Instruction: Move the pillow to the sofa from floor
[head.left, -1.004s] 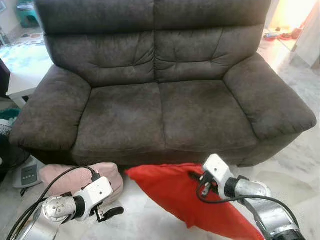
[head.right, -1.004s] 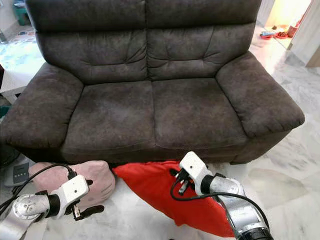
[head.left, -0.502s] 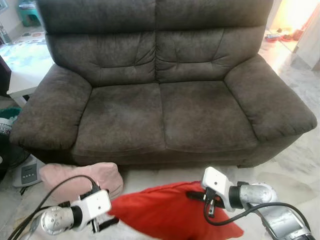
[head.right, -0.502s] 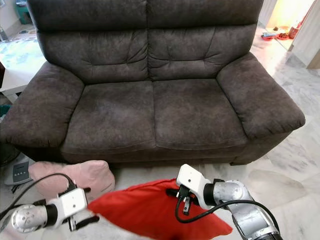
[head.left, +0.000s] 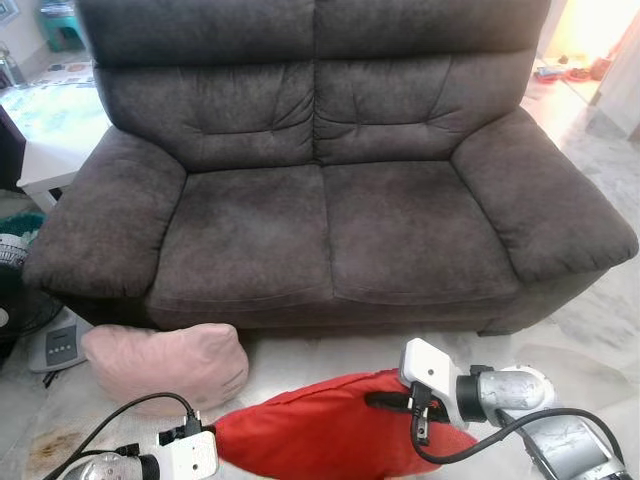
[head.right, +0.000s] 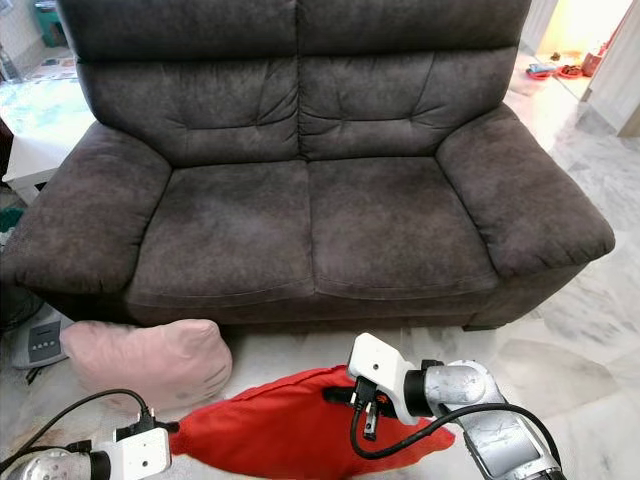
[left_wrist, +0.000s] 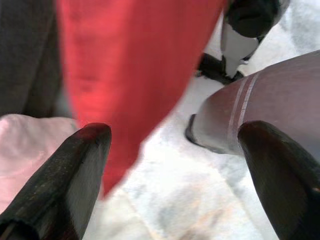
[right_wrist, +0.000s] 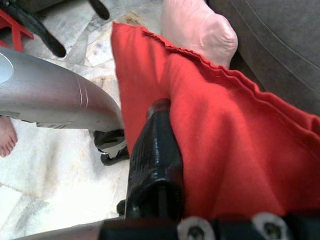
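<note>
Right now the red pillow (head.left: 330, 430) hangs in front of the sofa (head.left: 330, 210), below the seat edge, with the right end effector (head.left: 392, 400) clamped on its upper edge; the right wrist view shows one black finger (right_wrist: 152, 150) pressed into the fabric with cloth bunched against it. The left end effector (left_wrist: 175, 165) sits at the pillow's far corner with its fingers spread apart and nothing between them, so the load looks carried from one side only.

That lopsided hold is the main risk: the free end sags toward the floor (head.left: 300, 360) and, as I judge it, could drag or catch on the sofa front during the lift, pulling the thin pinch of fabric loose. A pink pillow (head.left: 165, 360) lies on the floor against the sofa base, just beside the red one's sagging corner, and could get swept along or snagged. The soft cloth may also creep out of the grip.
</note>
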